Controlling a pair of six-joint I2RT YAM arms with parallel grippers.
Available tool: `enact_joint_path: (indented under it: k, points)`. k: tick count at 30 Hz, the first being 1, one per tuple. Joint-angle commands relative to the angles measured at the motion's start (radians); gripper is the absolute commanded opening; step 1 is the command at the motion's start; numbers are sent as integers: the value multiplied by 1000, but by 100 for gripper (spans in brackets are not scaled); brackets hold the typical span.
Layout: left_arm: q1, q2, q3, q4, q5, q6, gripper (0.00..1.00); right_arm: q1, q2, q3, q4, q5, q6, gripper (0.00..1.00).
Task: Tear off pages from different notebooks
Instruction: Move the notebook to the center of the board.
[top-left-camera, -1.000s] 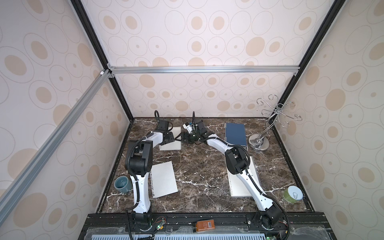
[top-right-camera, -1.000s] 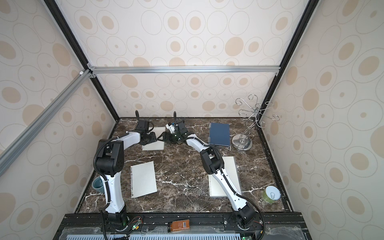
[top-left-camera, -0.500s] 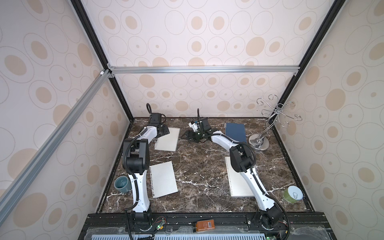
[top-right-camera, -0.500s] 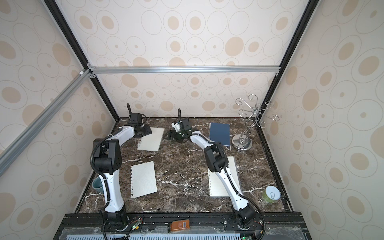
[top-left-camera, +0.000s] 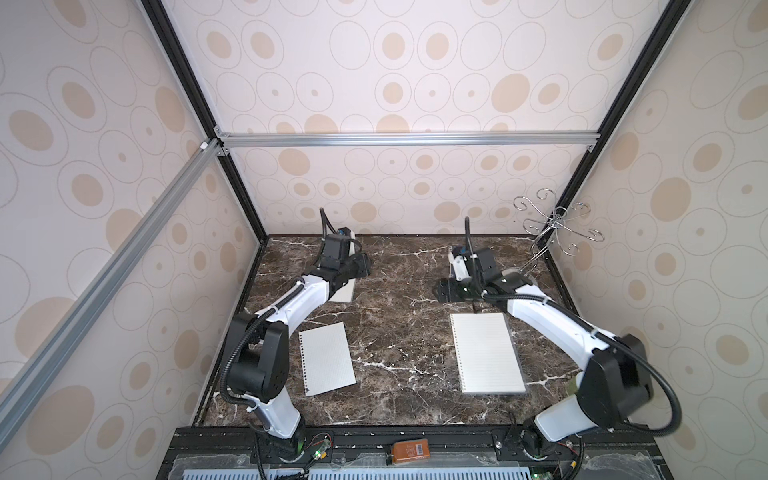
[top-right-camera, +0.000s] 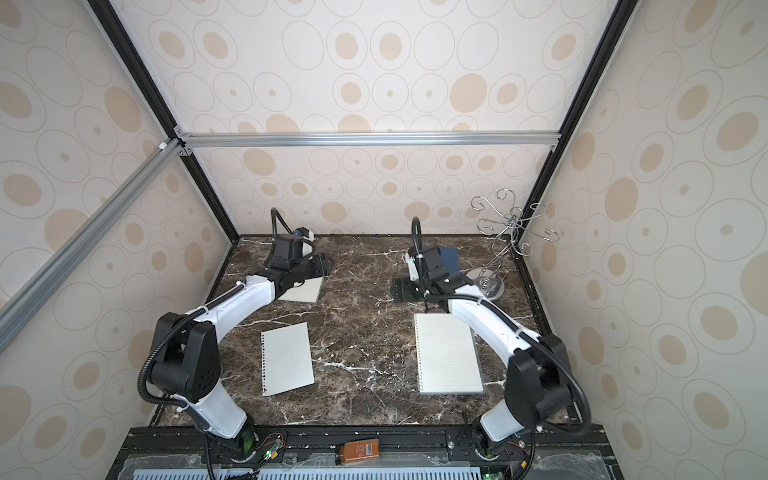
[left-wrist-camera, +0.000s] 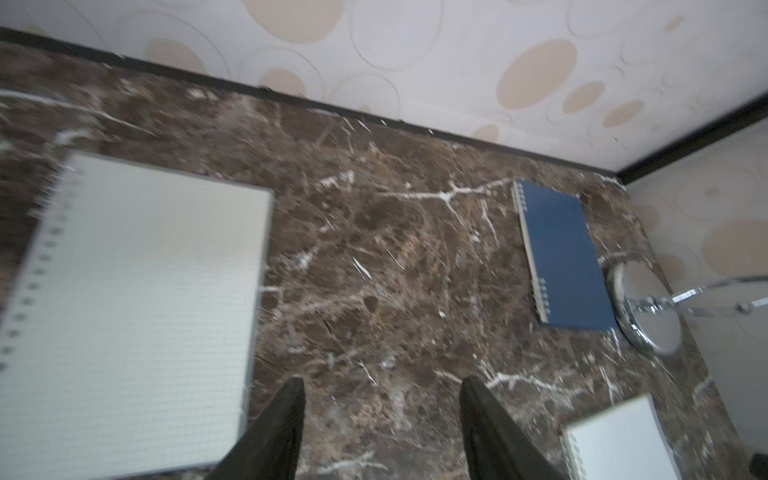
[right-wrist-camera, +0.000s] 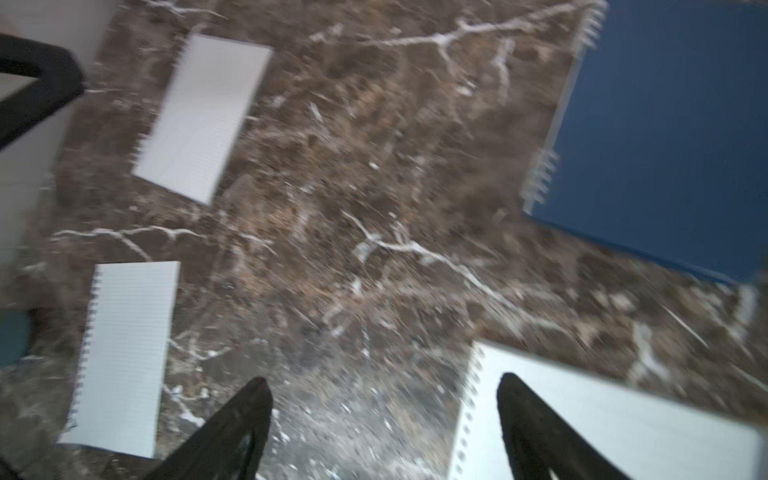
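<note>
Moved: my two grippers have both moved right over the far table, the right one much farther. My left gripper (left-wrist-camera: 382, 382) now hangs just beside the small notebook (left-wrist-camera: 137, 307), and my right gripper (right-wrist-camera: 384, 382) has crossed towards the blue notebook (right-wrist-camera: 665, 137).
Left gripper: fingers apart, nothing between them, bare marble table (top-left-camera: 399, 332) below.
Right gripper: fingers wide apart and empty, over the spiral edge of the larger notebook (top-left-camera: 486, 353).
Loose page: one sheet (top-left-camera: 327, 359) lies flat at the near left, ragged holes along one edge, well apart from every notebook.
Notebooks: the small one is at the far left, partly under my left arm; the larger one is at the near right; the blue one is at the far right, closed, beside the wire stand (top-right-camera: 486, 284).
Done: I judge one page torn off; from which notebook I cannot tell.
Left: only one loose sheet shows, so the other notebooks probably still owe a page each, the blue one likely next.
</note>
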Motion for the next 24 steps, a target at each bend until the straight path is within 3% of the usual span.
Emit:
enact_joint_path:
  k: [1, 3, 7, 13, 21, 24]
  points:
    - [-73, -67, -75, 123, 18, -32, 60, -54, -136, -145, -220, 158, 70, 93]
    - [-129, -93, -116, 153, 13, -40, 60, -108, -213, -220, -279, 137, 108, 100]
    - [-215, -114, -199, 234, 36, -72, 60, -251, -289, -316, -330, 64, 150, 100]
    - [-255, -85, -217, 209, 27, -78, 60, -446, -185, -403, -229, -141, 173, 100]
    - [-268, -77, -191, 149, 46, -55, 60, -494, -5, -407, -135, -179, 129, 100]
    - [-273, -51, -180, 118, 51, -77, 60, -491, 40, -401, -116, -294, 80, 96]
